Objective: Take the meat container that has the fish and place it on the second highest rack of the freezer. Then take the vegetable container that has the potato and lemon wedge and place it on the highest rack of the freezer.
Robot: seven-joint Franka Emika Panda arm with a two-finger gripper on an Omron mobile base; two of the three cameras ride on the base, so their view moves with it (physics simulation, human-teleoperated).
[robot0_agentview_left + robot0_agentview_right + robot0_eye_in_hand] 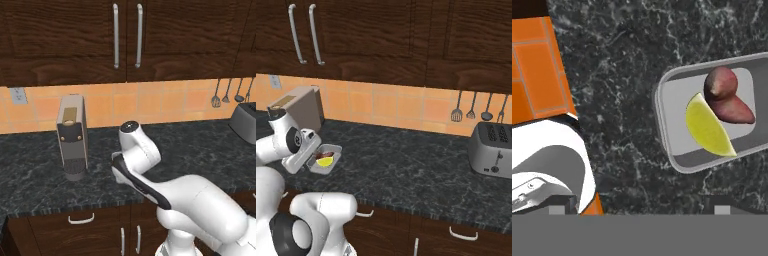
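A shallow grey vegetable container [673, 102] lies on the black stone counter, holding a dark reddish-brown potato [726, 97] and a bright yellow lemon wedge [708, 129] side by side. In the hand view it sits up and to the right of my gripper [639, 210], whose two tips stand far apart with nothing between them. From the right base view the container [332, 148] rests just right of my hand [305, 151], which hovers beside it above the counter. The fish, its container and the freezer are out of view.
A coffee machine [71, 135] stands on the counter left of the arm, against the orange tiled wall. A silver toaster [491, 149] sits far right, under hanging utensils [471, 107]. Dark wood cabinets [125, 40] hang overhead. Bare counter [406, 160] stretches between container and toaster.
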